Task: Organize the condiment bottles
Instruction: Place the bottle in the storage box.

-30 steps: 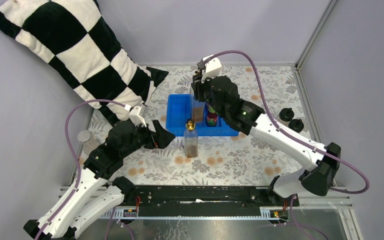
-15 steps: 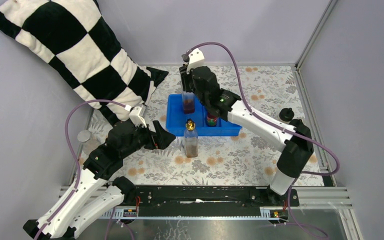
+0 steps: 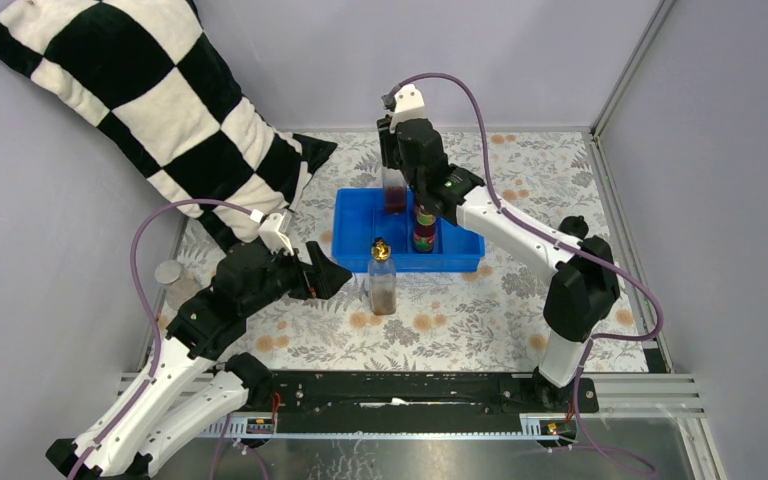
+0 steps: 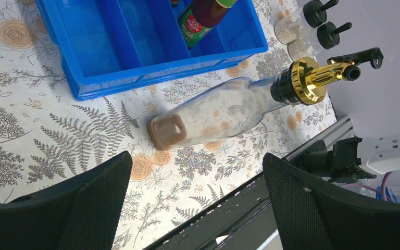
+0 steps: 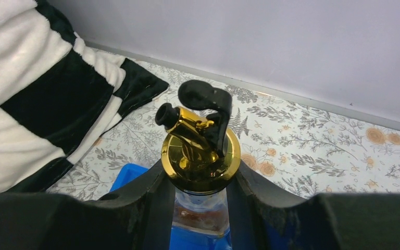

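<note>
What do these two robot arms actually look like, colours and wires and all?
The left arm and right arm both have white segments between chunky black joints. A purple cable loops along each, and a small white box sits at each wrist. The left end effector has two broad black fingers with a fine mesh texture. The right end effector is black too.

Left end effector (image 4: 195, 166) agape, right (image 5: 200, 174) clamped

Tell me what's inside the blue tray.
A labelled bottle stands in the tray; the near compartments show nothing else. The right gripper holds a gold-spouted bottle at the back edge; its base is in view, but whether it sits inside is unclear.
</note>
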Available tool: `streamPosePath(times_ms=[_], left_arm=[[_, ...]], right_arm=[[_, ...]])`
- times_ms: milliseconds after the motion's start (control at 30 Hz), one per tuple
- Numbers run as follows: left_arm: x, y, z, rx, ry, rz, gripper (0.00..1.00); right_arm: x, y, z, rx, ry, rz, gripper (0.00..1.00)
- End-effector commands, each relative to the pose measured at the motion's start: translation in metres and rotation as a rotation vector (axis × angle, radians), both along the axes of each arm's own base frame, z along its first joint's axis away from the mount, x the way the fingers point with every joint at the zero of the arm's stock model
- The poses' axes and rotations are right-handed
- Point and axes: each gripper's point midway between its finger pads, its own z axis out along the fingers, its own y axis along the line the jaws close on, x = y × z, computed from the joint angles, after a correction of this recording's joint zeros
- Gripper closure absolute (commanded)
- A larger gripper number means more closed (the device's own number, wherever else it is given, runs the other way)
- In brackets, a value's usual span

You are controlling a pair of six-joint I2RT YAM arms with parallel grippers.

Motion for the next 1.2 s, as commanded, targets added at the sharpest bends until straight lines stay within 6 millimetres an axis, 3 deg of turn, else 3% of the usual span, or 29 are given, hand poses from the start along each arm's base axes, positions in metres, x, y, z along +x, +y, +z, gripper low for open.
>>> streamPosePath(times_ms=[0, 833, 1167], left_arm=[[-0.003, -0.001, -0.001, 0.008, -0.017, -0.026, 0.01], [-0.006, -0.003, 0.000, 0.003, -0.021, -0.040, 0.01], [-0.007, -0.003, 0.001, 0.001, -0.026, -0.045, 0.01]], right_arm=[[0.009, 0.001, 0.069, 0.162, -0.158, 0.005, 0.78], [0.036, 0.007, 0.015, 0.134, -0.114, -0.050, 0.79], [0.034, 0.001, -0.015, 0.132, -0.083, -0.077, 0.79]])
